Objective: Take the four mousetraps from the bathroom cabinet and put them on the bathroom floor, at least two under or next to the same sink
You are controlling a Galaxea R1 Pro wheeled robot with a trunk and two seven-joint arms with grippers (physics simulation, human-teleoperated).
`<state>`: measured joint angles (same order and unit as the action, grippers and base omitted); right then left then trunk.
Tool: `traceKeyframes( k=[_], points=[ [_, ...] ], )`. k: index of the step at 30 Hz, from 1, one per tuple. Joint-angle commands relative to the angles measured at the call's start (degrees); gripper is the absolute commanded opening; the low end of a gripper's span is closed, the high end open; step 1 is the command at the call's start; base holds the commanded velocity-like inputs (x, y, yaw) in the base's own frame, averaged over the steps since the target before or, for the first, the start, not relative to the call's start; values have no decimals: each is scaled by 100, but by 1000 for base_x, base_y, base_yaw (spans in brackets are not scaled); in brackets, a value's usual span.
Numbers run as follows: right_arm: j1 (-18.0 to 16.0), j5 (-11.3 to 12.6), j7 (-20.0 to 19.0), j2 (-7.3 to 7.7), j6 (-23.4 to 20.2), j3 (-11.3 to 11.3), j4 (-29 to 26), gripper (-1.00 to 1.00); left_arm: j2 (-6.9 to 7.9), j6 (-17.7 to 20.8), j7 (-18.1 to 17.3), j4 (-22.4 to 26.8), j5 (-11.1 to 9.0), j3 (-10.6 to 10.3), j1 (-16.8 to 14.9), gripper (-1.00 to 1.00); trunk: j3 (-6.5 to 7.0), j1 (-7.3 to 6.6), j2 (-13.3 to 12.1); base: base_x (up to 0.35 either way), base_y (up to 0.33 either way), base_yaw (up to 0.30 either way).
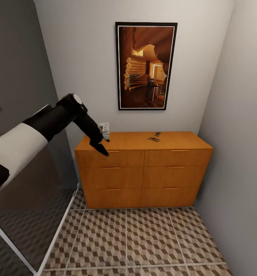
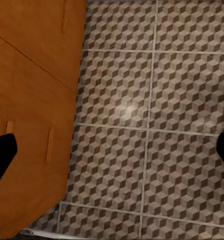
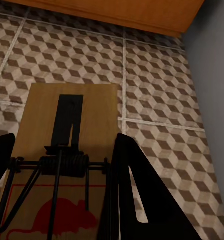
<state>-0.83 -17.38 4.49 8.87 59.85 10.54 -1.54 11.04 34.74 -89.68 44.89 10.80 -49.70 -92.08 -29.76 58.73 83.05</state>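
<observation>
The orange-brown cabinet (image 1: 144,172) stands against the back wall, its drawers shut. Two small mousetraps (image 1: 154,137) lie on its top, right of the middle. My left gripper (image 1: 101,147) hangs in front of the cabinet's top left corner; in the left wrist view the left gripper (image 2: 114,150) is open, with only the cabinet front (image 2: 26,100) and the bathroom floor (image 2: 142,100) between its fingertips. My right gripper (image 3: 61,145) is shut on a mousetrap (image 3: 66,150), a wooden board with a wire spring and a red mouse print, held above the patterned tiles (image 3: 157,90). The sink is out of view.
A framed picture (image 1: 146,66) hangs above the cabinet. A glass partition (image 1: 25,214) with a white edge runs along the left. A grey wall (image 1: 239,153) closes the right side. Cube-patterned tiles (image 1: 144,237) stretch in front of the cabinet.
</observation>
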Motion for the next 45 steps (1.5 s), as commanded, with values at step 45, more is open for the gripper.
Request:
traceKeyframes(
  k=[45],
  points=[
    [-5, -47, 26, 0, 15, 18, 5, -100, 258, 88, -32, 465, 187, 28, -11, 100, -6, 0, 3, 106, 85, 0]
  ],
)
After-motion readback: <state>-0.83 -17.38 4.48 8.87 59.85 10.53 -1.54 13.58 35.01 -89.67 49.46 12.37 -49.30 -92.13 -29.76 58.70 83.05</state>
